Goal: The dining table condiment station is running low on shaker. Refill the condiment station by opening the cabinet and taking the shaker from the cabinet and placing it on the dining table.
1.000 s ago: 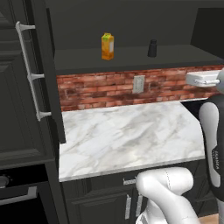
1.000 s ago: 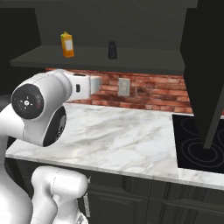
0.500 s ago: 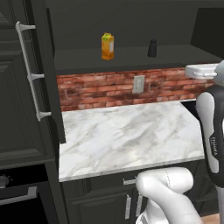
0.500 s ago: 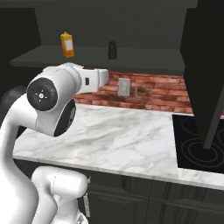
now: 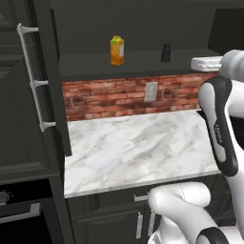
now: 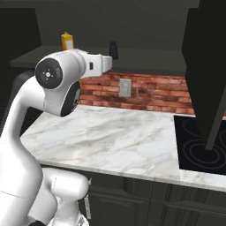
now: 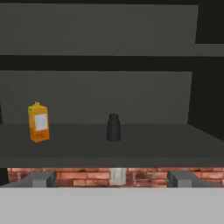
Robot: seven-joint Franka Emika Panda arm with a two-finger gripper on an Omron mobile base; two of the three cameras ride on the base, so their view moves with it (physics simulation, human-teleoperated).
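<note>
Shaker stands upright on the cabinet's lower shelf, doors swung wide, with an orange carton well apart to its left on the same shelf. End effector hangs in front of the shelf edge, about level with it, above the red brick wall, fingers spread wide and holding nothing. Beneath lies a marble tabletop, with a black cooktop just beside it on the right.

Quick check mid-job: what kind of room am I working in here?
A kitchen, rendered: an open dark cabinet holding a shaker and an orange carton, a marble counter backed by red brick, and a cooktop.
</note>
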